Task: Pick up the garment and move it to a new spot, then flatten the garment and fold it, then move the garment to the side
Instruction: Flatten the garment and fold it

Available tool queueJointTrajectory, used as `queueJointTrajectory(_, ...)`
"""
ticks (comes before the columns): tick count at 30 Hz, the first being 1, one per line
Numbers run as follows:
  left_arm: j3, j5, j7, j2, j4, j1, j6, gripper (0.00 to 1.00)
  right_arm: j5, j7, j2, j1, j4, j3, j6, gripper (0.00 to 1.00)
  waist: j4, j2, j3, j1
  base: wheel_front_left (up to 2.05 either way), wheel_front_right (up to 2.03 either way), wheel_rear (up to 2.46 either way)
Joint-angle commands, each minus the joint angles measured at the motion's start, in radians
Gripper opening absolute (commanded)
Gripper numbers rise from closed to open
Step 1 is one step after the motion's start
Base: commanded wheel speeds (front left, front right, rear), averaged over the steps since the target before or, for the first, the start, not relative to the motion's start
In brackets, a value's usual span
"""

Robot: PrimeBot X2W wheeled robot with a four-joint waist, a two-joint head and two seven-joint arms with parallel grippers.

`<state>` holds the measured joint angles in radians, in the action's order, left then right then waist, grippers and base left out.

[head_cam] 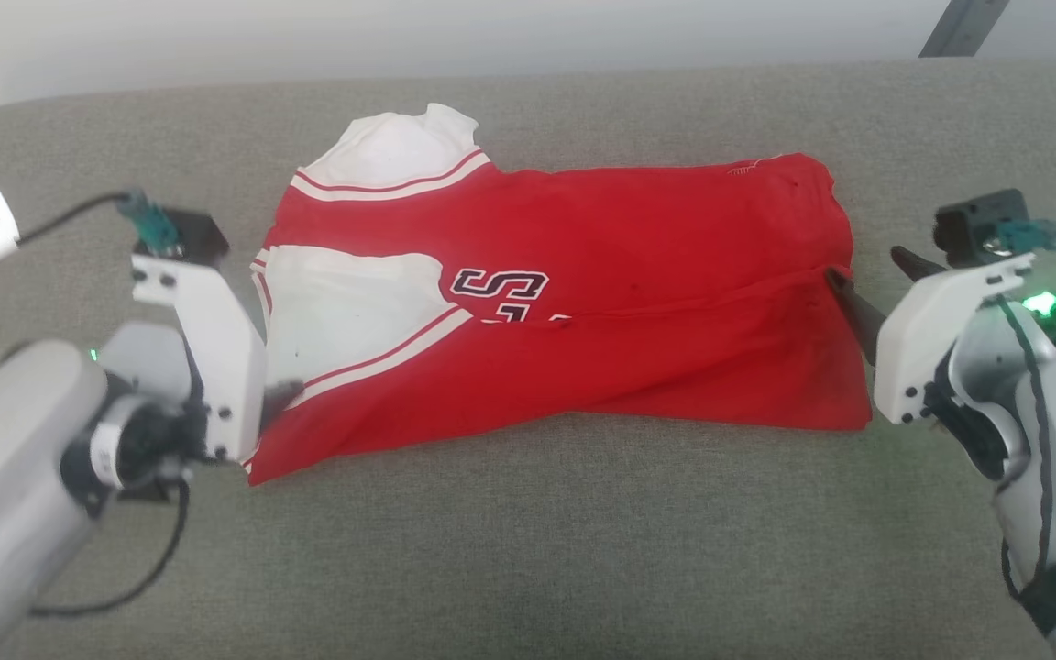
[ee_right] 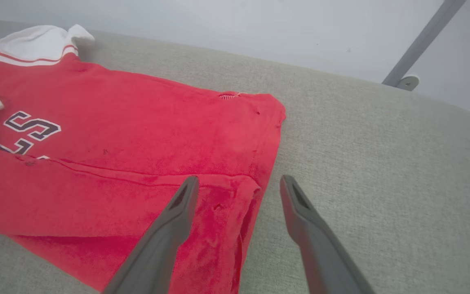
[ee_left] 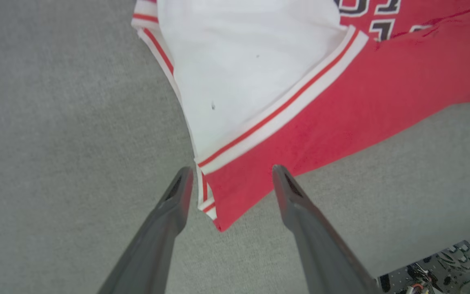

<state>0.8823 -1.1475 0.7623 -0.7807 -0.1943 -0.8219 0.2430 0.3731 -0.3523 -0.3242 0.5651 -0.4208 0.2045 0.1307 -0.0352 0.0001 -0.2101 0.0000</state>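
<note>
A: Garment point(head_cam: 638, 302), head view: folded lengthwise, lying flat on the grey cushion point(head_cam: 528, 550). Left gripper point(head_cam: 279, 399) at the sleeve end, right gripper point(head_cam: 876, 284) at the hem end.
B: Left wrist?
A: Fingers spread wide, garment corner between them, nothing held.
B: Right wrist?
A: Same, straddling the hem edge, empty. Looks mid-fold. Next probably means regrasping both ends for another fold or a shift aside.

Dark letter "S" point(head_cam: 500, 282) on the garment point(head_cam: 656, 247)
</note>
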Motion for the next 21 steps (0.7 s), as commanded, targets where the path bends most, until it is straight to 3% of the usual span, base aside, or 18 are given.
queueJointTrajectory(1,0.002,-0.014,0.014,-0.008,0.029,0.022,0.021,1.00,-0.019,0.001,0.008,-0.022,0.019,-0.020,0.000,1.00,0.000,-0.0001,0.002,0.0000,0.00,0.00,0.00)
queueJointTrajectory(5,0.008,-0.019,0.035,-0.042,0.108,0.068,0.084,1.00,-0.063,-0.019,0.043,-0.079,0.089,-0.082,0.000,1.00,-0.006,-0.0001,0.001,0.0000,0.00,0.00,0.00)
queueJointTrajectory(11,-0.007,-0.039,0.002,-0.055,0.082,0.118,0.115,1.00,-0.105,-0.050,0.100,-0.146,0.194,-0.148,0.000,1.00,-0.040,-0.0001,-0.020,0.0000,0.00,0.00,0.00)
queueJointTrajectory(21,-0.028,-0.075,-0.049,-0.009,-0.120,0.138,0.054,1.00,-0.137,-0.118,0.147,-0.218,0.317,-0.196,0.000,1.00,-0.094,-0.0001,-0.065,0.0000,0.00,0.00,0.00)
